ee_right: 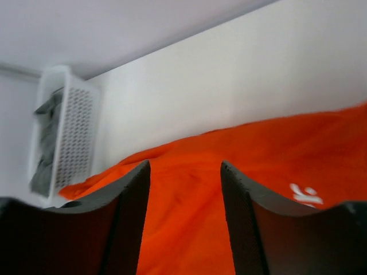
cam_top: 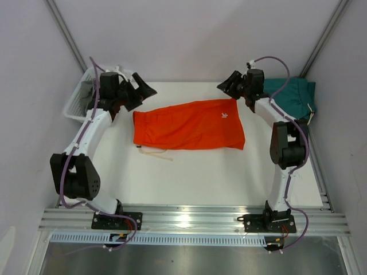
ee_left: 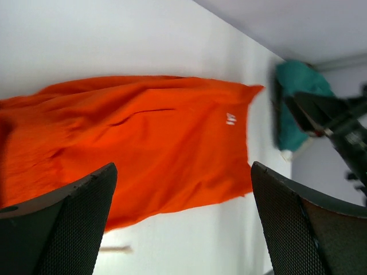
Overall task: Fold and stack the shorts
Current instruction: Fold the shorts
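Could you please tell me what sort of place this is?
Most likely a robotics lab cell, not a home: a white table walled in by plain panels, two robot arms bolted to an aluminium rail, and orange shorts laid out flat.

The near half of the table (cam_top: 189, 177) lies open; a basket (cam_top: 73, 107) fills its far-left corner, teal shorts (cam_top: 293, 95) its far-right

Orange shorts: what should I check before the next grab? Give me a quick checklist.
1. Orange shorts spread flat on the table: ok.
2. Left tool open and empty, at their left end: ok.
3. Right tool open and empty, at their far right corner: ok.
4. Drawstring tucked in: not ok, it trails loose at the near edge.
5. Teal shorts folded for stacking: ok, folded in the far right corner.
6. Tool height over the cloth: both clear of it; by how much, cannot tell.
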You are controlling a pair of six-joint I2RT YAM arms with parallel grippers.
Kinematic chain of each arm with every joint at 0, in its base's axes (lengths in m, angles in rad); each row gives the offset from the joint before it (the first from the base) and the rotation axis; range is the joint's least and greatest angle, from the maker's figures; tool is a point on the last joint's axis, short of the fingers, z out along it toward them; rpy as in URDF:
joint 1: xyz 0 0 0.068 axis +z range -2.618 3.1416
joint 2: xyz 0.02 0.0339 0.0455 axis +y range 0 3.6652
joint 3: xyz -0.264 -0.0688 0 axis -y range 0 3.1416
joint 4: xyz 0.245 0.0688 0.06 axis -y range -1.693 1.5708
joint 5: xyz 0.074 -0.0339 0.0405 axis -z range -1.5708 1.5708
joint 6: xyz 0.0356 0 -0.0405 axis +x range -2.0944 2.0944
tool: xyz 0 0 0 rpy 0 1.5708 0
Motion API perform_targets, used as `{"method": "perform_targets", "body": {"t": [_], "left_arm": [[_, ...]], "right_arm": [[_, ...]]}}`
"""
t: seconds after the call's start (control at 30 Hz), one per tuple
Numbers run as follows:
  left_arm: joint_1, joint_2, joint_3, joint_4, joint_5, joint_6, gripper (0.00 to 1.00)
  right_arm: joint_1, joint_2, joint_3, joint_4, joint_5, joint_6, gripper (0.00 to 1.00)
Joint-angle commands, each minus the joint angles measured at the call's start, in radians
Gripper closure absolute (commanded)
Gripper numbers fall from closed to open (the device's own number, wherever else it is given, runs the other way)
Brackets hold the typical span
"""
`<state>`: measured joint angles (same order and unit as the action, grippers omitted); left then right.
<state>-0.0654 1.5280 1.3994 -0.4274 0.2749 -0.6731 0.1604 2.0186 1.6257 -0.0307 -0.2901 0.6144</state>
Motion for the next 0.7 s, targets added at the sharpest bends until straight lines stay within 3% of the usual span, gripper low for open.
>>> {"method": "perform_targets", "body": {"t": [0.0,0.03,0.33,0.67], "left_arm": [[-0.013,0.09,-0.066,0.228,0.259,0.02,0.01],[-0.03,0.101,-0.085,0.302,0.273,0.0,0.01],[-0.067,0.283,-0.086,0.464,0.32,-0.034,0.01],[0.03,0.373,-0.206,0.759,0.205,-0.18,0.01]], "right_arm": [[0.03,0.09,-0.024,0.277,-0.256,0.139,0.48],[0.039,0.107,-0.024,0.305,-0.264,0.174,0.48],[0.129,0.323,0.063,0.442,-0.282,0.274,0.62],[0.054,0.46,0.1,0.425,-0.173,0.429,0.73]]}}
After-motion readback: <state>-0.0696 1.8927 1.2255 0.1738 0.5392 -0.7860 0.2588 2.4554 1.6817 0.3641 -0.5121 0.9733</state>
